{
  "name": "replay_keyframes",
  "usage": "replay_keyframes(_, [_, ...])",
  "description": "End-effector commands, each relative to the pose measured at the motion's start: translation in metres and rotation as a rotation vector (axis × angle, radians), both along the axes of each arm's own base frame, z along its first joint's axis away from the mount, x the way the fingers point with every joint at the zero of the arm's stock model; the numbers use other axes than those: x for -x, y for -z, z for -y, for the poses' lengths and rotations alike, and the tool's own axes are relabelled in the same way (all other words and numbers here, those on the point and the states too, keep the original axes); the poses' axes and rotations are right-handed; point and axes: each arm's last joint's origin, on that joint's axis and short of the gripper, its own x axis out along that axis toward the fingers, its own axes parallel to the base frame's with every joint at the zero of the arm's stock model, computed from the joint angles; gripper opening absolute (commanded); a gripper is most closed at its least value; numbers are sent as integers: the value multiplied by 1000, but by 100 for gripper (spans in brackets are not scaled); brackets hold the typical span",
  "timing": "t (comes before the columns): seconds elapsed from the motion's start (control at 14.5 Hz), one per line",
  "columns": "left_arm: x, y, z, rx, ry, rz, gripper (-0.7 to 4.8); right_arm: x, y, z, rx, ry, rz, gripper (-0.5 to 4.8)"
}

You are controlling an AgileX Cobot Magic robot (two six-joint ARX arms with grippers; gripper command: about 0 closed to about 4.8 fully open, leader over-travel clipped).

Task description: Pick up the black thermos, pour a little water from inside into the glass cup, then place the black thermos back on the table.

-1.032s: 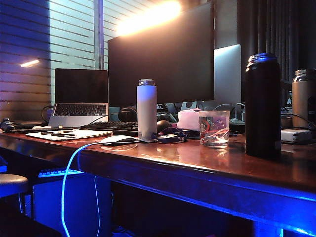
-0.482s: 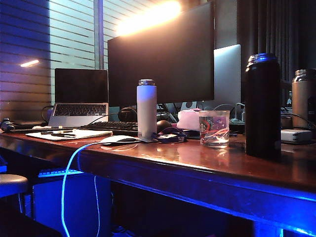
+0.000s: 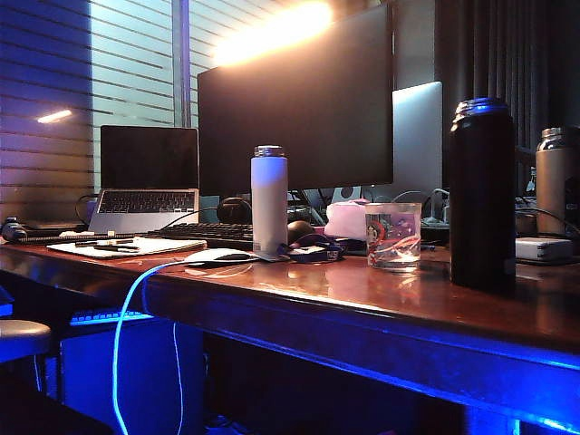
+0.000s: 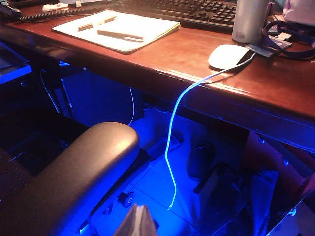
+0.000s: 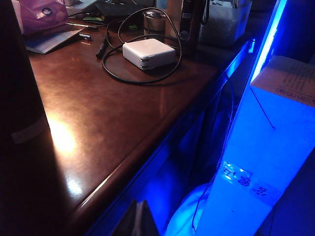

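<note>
Upright black thermos [image 3: 482, 195] beside glass cup [image 3: 393, 235]

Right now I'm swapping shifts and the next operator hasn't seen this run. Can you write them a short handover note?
Left end effector: only its tip shows in the left wrist view, below the table's front edge, holding nothing; open or shut not visible.
Right end effector: shut, empty, also low in front of the table.
Black thermos: upright on the table, right of the glass cup, apart from it.
Glass cup: upright, between the white bottle and the thermos.
Done: water poured into the cup, thermos set back down; both arms at rest.
Left: nothing.
</note>
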Motion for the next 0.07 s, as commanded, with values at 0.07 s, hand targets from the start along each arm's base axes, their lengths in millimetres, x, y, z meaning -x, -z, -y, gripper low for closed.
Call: replay_keyframes(0.07, [0, 3, 0, 2, -2, -12, -3, 0, 1, 0, -3, 0, 5, -1])
